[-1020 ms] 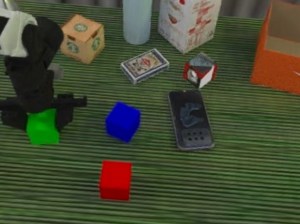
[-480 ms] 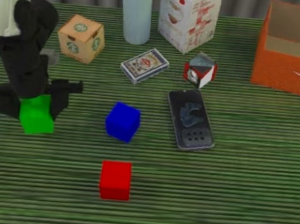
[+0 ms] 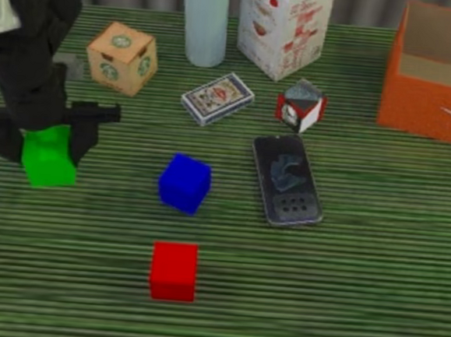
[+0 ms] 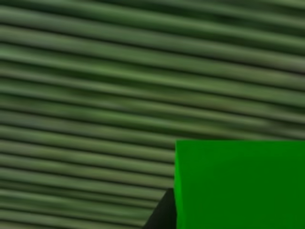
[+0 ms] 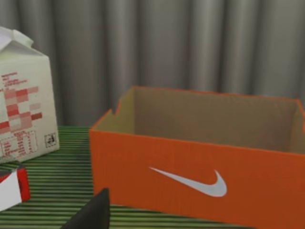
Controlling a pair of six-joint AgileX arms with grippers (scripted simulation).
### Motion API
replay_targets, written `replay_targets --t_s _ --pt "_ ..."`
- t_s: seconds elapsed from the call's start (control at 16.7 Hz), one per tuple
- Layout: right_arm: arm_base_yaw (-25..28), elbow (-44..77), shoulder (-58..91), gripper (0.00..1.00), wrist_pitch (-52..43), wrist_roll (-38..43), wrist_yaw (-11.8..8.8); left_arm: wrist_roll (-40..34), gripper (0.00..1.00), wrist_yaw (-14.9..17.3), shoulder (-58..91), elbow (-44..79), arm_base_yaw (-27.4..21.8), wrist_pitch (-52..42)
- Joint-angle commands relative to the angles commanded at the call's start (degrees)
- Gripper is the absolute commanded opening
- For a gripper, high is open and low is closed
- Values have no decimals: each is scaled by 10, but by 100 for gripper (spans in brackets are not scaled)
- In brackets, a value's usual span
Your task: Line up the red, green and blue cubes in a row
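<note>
Left gripper (image 3: pixel 46 140) at table's left side, jaws clamped on green cube (image 3: pixel 49 157). Blue cube (image 3: pixel 184 182) near centre, red cube (image 3: pixel 174 271) below it, both apart from green. Tan logo cube (image 3: pixel 122 57) just behind gripper; card deck (image 3: pixel 217 98), phone (image 3: pixel 286 180), patterned cube (image 3: pixel 300 106) to right. Right gripper outside top view; jaw state cannot be told.

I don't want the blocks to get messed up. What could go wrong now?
1. The left gripper holds the green cube at the table's left side, and only part of it shows under the gripper. It might slip out.
2. The tan logo cube is close by, so the arm might bump it.
3. Coming over, the green cube could knock the blue cube.
</note>
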Motion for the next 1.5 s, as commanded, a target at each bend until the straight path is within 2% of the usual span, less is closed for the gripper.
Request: replay_targets --t_s 0.12,0.24,0.66,0.84,0.96,1.26,1.5 --pt "0 0 0 100 0 0 0 -16 0 0 4 9 -20 -5" --pt "0 0 0 100 0 0 0 -51 0 -1 13 26 -61 -15" --pt "0 0 0 100 0 0 0 -224 0 -3 48 102 -287 -63" --pt "0 0 0 100 0 0 0 -280 0 -4 55 126 -359 -76" --pt "0 0 0 100 0 0 0 -297 0 -4 56 133 -378 -79" --pt "0 0 0 100 0 0 0 -296 0 -4 55 130 -377 -76" --pt "0 0 0 100 0 0 0 -298 0 -4 71 90 -376 -21"
